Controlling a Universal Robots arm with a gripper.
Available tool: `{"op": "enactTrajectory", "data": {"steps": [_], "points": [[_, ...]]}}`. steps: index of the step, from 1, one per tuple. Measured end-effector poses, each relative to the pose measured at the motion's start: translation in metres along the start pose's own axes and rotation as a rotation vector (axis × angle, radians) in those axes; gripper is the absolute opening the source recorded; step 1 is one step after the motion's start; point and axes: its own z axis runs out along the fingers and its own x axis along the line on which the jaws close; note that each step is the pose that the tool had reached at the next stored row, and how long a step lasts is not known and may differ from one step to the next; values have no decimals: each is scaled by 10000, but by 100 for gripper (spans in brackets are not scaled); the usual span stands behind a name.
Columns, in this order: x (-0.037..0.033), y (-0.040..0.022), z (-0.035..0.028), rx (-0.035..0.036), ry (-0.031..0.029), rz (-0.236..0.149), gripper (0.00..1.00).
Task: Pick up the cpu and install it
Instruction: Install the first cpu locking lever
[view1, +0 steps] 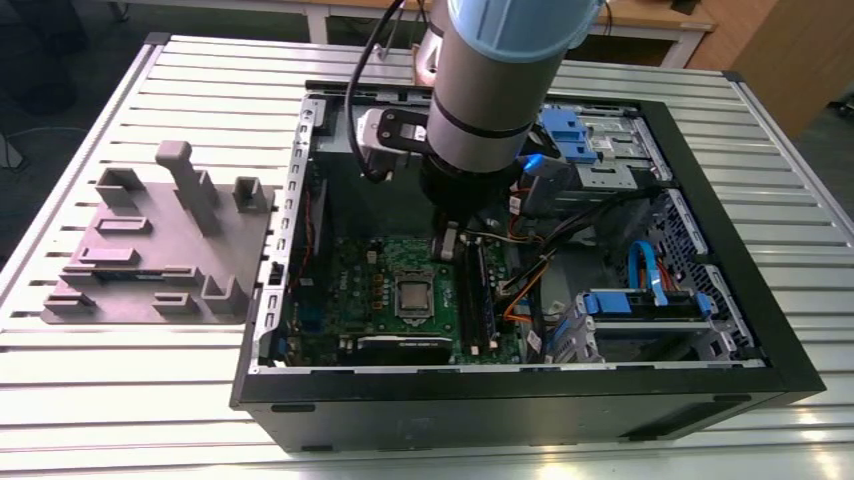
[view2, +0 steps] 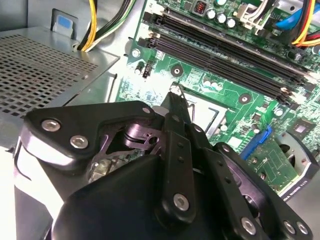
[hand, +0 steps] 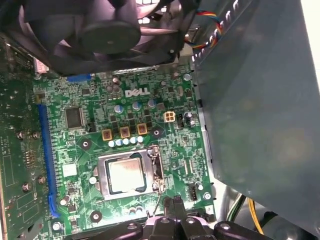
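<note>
So going from the exterior view's left: the grey fixture plate (view1: 154, 255) sits well off to that side of the CPU socket (hand: 102, 172), outside the computer case (view1: 534, 405), on the slatted table (view1: 120, 390). I can't spot a chip on it.

Move across to the socket itself and there's the cpu (view1: 414, 295), lying flat and square inside the metal frame on the green motherboard (view1: 360, 270). The first wrist view shows the shiny top sitting level with the frame around it.

The gripper (hand: 170, 202) hangs just beside the socket, at the edge where the thin wire socket lever (hand: 158, 196) runs. Its fingertips are pinched together with nothing between them as far as I can see. In the second wrist view they come to a point right over that same edge. Whether they're actually touching the lever, I can't tell.

Further to the exterior view's right of the socket you've got the RAM slots (view2: 225, 50), then the cable bundle (view1: 534, 290).

My read: the pick and drop-in are done, and this is the locking-down stage. I can't tell if the lever is latched. Any move from here calls for small, careful motion, since the tips are close to the lever and board parts.
</note>
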Motion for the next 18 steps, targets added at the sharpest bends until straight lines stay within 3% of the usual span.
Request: {"op": "enactTrajectory", "data": {"steps": [15, 18], "points": [[16, 3, 0, 20, 9, -67, 10], [35, 0, -3, 39, 149, -87, 10]]}}
